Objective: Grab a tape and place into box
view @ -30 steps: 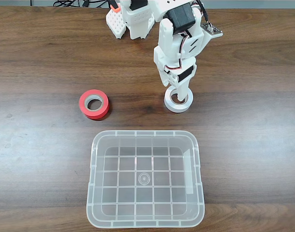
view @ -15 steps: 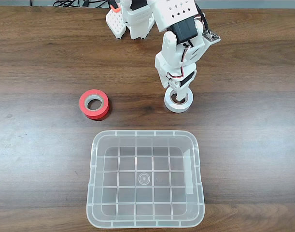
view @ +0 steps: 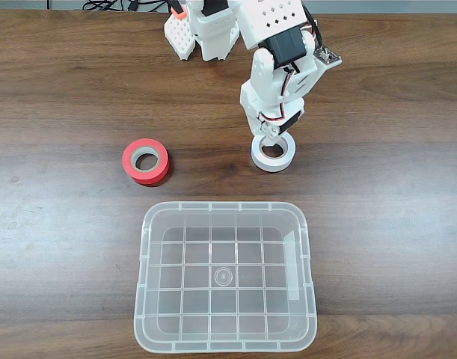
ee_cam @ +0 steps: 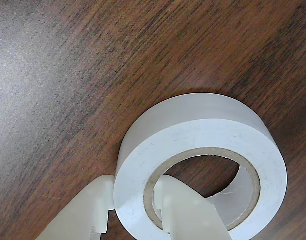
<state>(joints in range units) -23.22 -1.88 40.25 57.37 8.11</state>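
With the tape pinched by the gripper, one finger in its hole, it seems best lifted straight up before the box is reached.

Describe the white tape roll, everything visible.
The tape is a white ring, smooth and plastic-looking, with a tan cardboard-like liner around its wide centre hole. In the fixed view it lies flat on the dark wooden table, right of the red roll and above the clear box, outside it. The gripper straddles its wall: one cream finger inside the hole, one outside, both touching the wall. It has not left the table.
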